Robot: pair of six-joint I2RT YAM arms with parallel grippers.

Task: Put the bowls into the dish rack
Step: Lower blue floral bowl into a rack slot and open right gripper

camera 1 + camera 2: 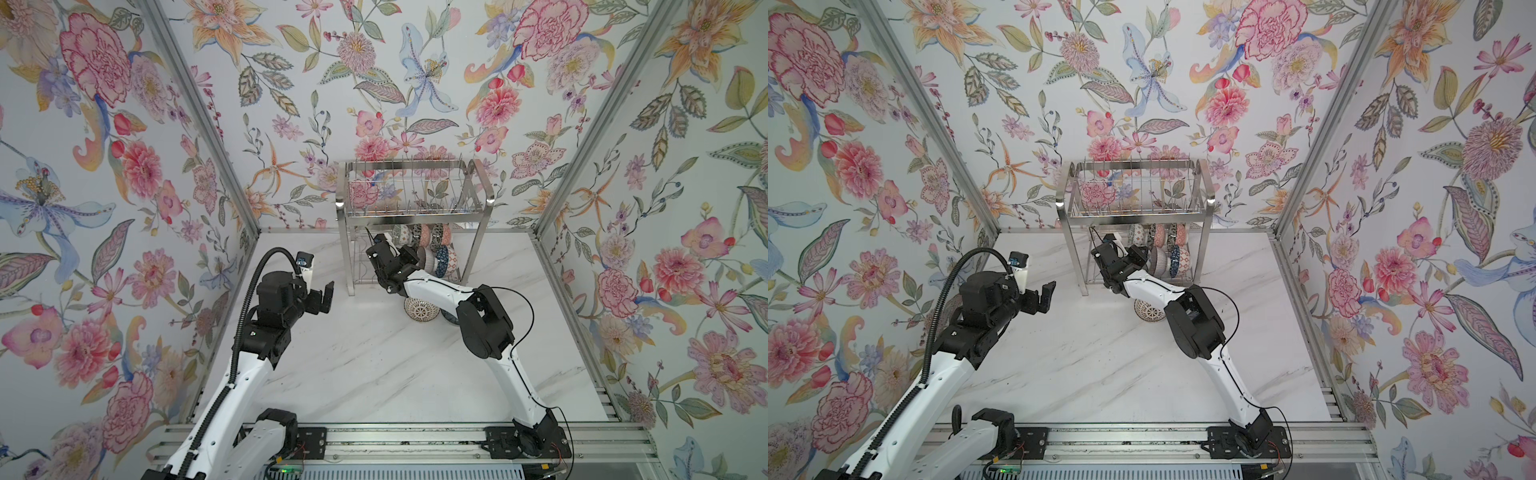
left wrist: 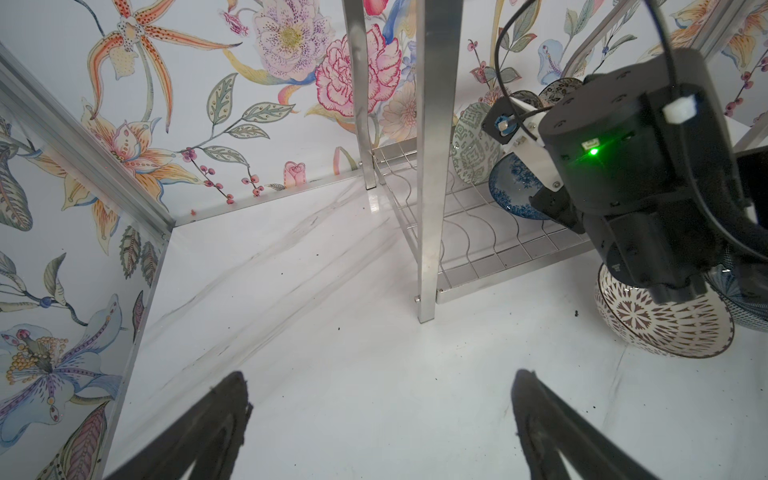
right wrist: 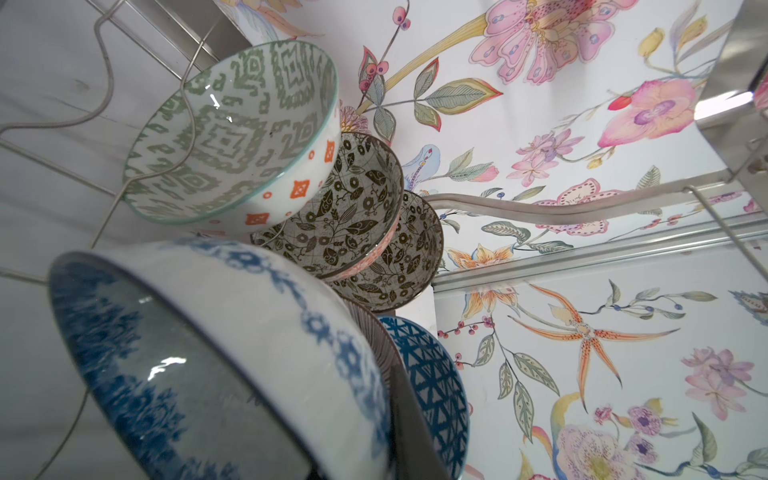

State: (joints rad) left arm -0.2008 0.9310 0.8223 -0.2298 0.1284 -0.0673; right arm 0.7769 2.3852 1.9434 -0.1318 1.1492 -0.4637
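Observation:
The steel dish rack (image 1: 415, 195) (image 1: 1133, 195) stands at the back of the table. Several bowls (image 1: 432, 241) (image 1: 1163, 241) stand on edge in its lower tier, among them a green-patterned one (image 3: 232, 137), a black-and-cream leaf one (image 3: 353, 208) and a blue-triangle one (image 3: 432, 386). My right gripper (image 1: 409, 254) (image 3: 374, 424) reaches into that tier, shut on the rim of a blue-floral bowl (image 3: 249, 332) (image 2: 513, 191). A brown-and-white lattice bowl (image 1: 419, 309) (image 2: 665, 328) lies on the table under the right arm. My left gripper (image 1: 323, 296) (image 2: 381, 378) hovers open left of the rack, holding nothing.
A dark blue patterned bowl (image 2: 748, 299) lies beside the lattice bowl, mostly hidden by the right arm. The rack's front leg (image 2: 428, 166) stands between my left gripper and the lower tier. Floral walls close in the table on three sides.

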